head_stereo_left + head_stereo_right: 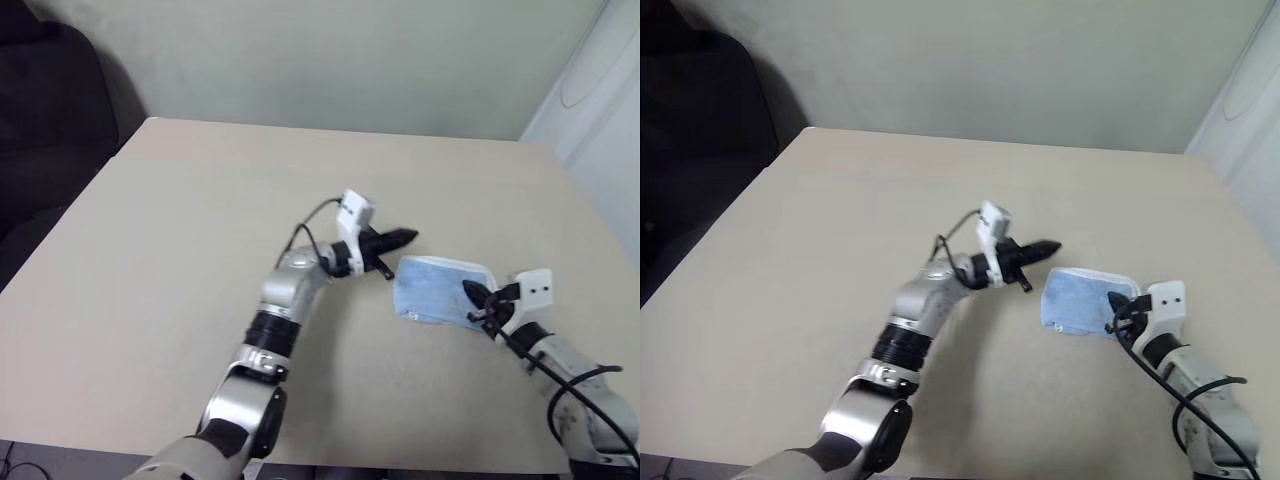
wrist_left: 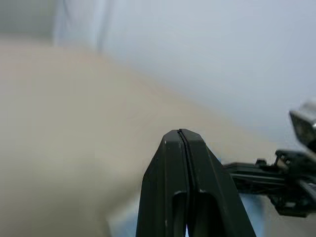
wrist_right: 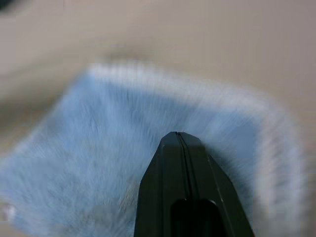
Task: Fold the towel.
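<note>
Left eye view showed the towel lying folded near the tabletop's right edge, long axis running left to right. The right claw, clenched empty, hovered over its right end, nearer than the clenched, empty left claw beside its far-left corner.

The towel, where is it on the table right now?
In the head views the light-blue towel lies on the beige table toward the robot's right, between the two tools: the left tool just beyond its far-left corner, the right tool over its near-right edge.
</note>
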